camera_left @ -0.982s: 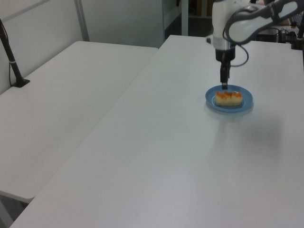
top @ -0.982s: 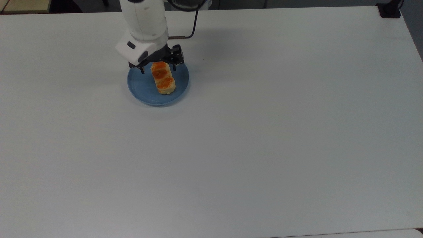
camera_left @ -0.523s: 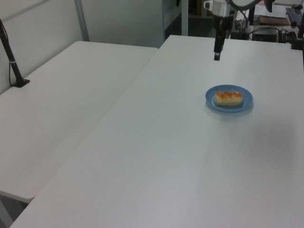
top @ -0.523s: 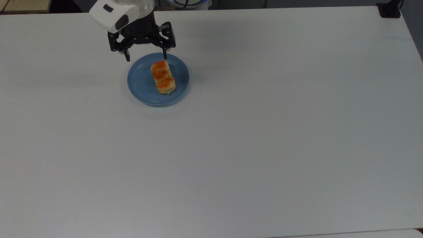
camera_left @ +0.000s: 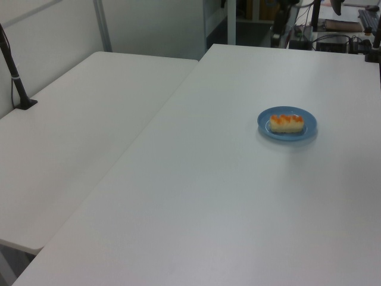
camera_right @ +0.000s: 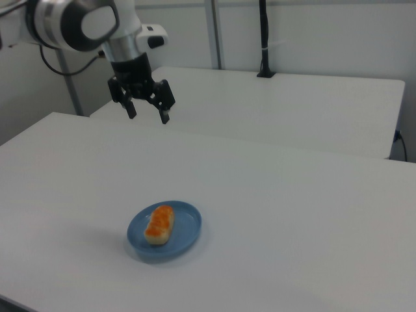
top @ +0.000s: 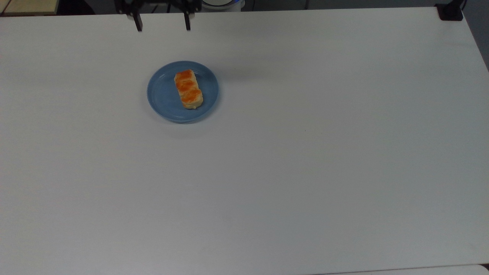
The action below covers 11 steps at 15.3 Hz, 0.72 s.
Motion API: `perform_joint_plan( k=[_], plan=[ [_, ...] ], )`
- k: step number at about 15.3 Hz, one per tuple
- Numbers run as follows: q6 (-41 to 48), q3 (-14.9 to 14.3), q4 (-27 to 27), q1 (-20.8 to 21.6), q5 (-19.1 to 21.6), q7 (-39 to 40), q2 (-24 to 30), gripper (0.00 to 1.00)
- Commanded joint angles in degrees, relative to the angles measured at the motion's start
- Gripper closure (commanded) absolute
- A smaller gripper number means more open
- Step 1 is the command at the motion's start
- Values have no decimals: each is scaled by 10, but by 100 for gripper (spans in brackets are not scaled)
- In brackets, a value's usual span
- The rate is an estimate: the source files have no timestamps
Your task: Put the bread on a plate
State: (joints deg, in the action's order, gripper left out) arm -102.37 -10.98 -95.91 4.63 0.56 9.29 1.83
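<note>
The bread (top: 188,89) lies flat across the middle of the blue plate (top: 162,95), its orange-brown lobes facing up; it also shows as the bread (camera_right: 159,224) on the plate (camera_right: 185,231) and as the bread (camera_left: 287,123) on the plate (camera_left: 306,132). My gripper (top: 163,26) hangs at the top view's upper edge, well clear of the plate. In the right view the gripper (camera_right: 148,115) is high above the table, open, with nothing between its fingers.
The white table (top: 305,152) spreads wide around the plate. A second white table (camera_left: 77,119) adjoins it in the left view. A black post (camera_right: 263,39) stands on the far table in the right view, and a black clamp (top: 450,11) sits at the top view's upper right corner.
The gripper has risen and drawn back toward the top view's upper edge. The bread stays on the plate, unmoved.
</note>
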Motion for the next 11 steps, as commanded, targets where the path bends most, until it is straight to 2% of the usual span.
perform_joint_plan(
  k=[1,4,9,11],
  plan=[
    [2,33,-27,-47,2,27,28,0],
    [8,68,-27,-85,5,31,27,0],
    [9,78,-27,-104,9,28,29,0],
    [9,78,-26,-108,23,28,29,0]
  ],
)
